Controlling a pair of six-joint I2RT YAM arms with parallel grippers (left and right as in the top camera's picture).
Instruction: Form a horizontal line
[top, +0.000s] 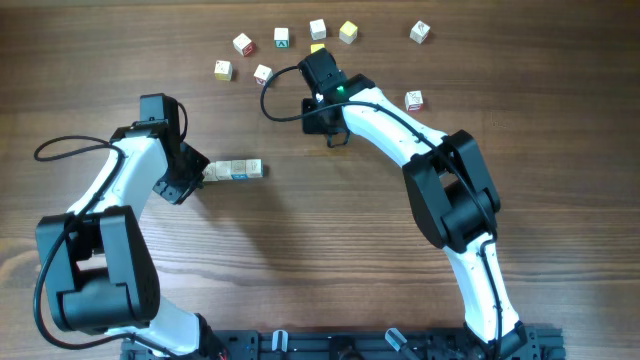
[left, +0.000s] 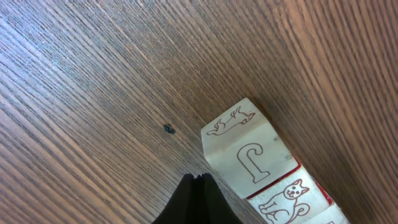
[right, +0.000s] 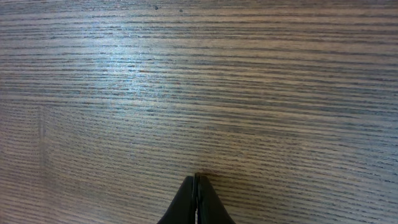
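I am viewing the horizontal line (top: 236, 170) showing cream faces, brown outline animals, a brown hooked letter and red edging. The table (top: 320, 240) is showing brown streaked woodgrain.

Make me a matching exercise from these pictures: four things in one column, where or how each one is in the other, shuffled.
1. short row of white wooden picture cubes
2. pale yellow cube
3. black left gripper
4. black right gripper

A. shut, above bare wooden table
B. far side, among loose white cubes
C. shut, tip beside the row's end
D. lying left to right, left of centre

Pairs: 1-D, 2-B, 3-C, 4-A.
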